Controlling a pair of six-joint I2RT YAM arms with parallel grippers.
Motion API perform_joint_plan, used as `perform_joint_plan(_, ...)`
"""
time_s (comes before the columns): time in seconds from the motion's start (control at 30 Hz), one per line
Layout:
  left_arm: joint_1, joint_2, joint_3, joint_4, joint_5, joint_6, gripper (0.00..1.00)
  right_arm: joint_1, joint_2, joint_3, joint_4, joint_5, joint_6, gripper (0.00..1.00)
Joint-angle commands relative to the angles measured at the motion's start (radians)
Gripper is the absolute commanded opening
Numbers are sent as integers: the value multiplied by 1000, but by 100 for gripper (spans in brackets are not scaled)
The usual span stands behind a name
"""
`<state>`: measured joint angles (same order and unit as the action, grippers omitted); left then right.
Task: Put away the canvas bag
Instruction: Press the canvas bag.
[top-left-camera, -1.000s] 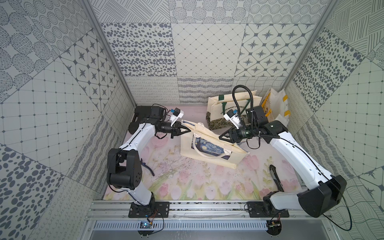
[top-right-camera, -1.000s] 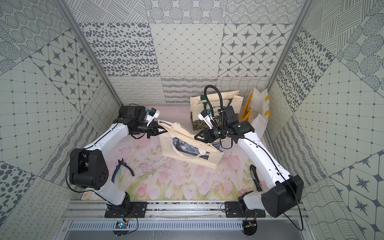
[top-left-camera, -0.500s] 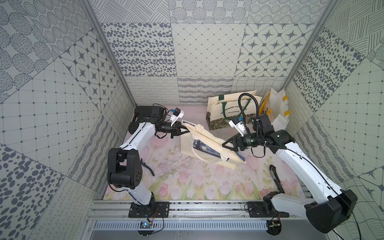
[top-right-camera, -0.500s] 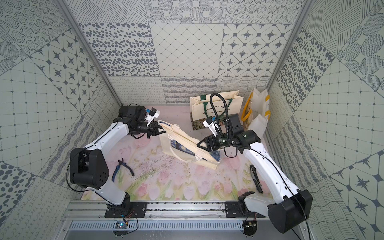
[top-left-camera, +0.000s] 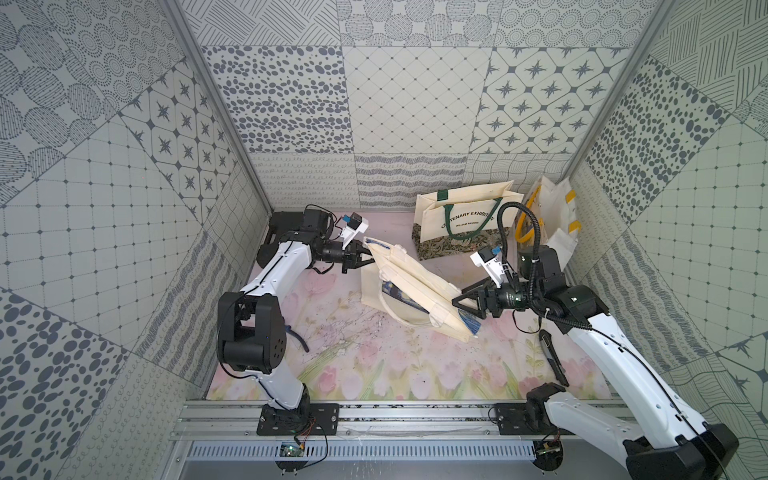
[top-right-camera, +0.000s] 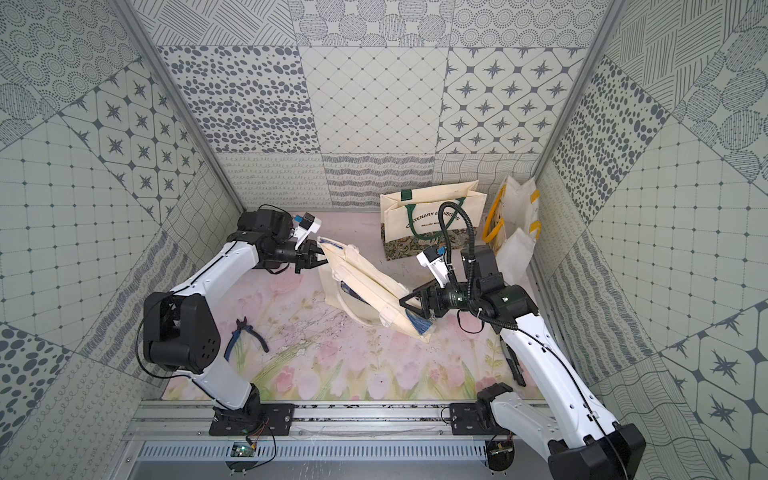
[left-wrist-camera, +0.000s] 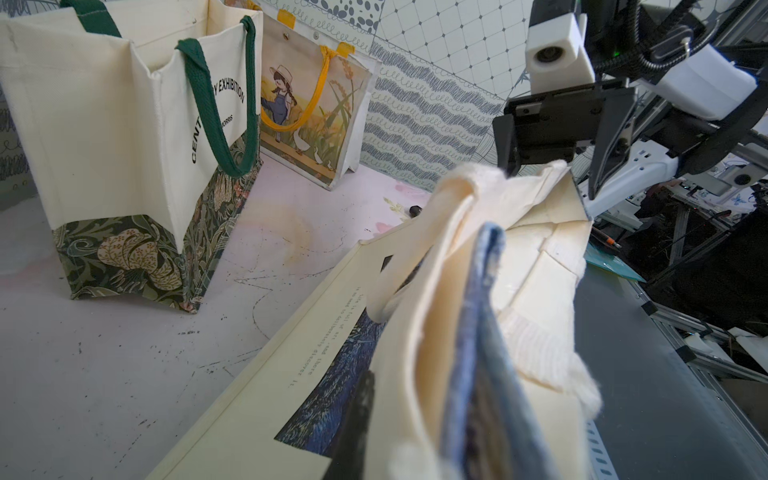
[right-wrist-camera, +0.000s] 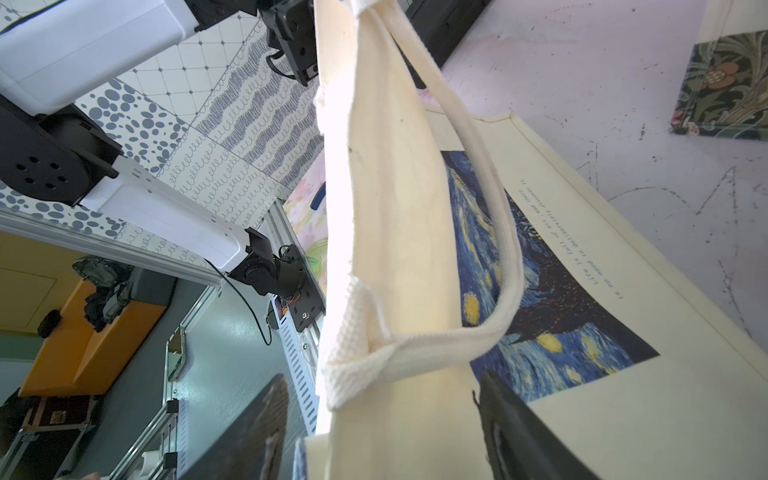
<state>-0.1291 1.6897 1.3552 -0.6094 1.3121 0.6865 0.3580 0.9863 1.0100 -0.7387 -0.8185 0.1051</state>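
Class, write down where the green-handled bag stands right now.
In both top views the green-handled bag stands upright near the back wall, on the right arm's side, with the yellow-handled bag just to its right.

White shells and black joints on the left arm (top-left-camera: 286, 266) and right arm (top-left-camera: 615, 361); a ribbed black hose (top-left-camera: 502, 224) loops off the right.

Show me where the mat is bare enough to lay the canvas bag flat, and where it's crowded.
Barest: the front-middle mat, bordered by the canvas bag, pliers, black tool and front rail. A smaller strip runs along the back wall between the left gripper and green-handled tote. Crowded: the back right corner, with that tote and the yellow-handled tote.
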Motion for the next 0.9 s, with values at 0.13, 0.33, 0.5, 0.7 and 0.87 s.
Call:
perform_joint_plan(0.13,11,-2,-5,39,-42,-41,0,-4,-128,-105,132,-41,27,81)
perform_joint_plan(0.33,11,-1,-13,54,-37,-57,0,-3,-254,-248,232,58,9,85)
perform_joint_plan(0.5,12,-5,-12,54,-36,-60,0,-2,-392,-381,352,67,-30,86)
perform_joint_plan(0.7,11,-8,-8,57,-34,-67,0,-2,-451,-442,351,61,-123,87)
perform_joint_plan(0.87,11,-10,-9,57,-36,-66,0,-3,-473,-415,251,60,-254,88)
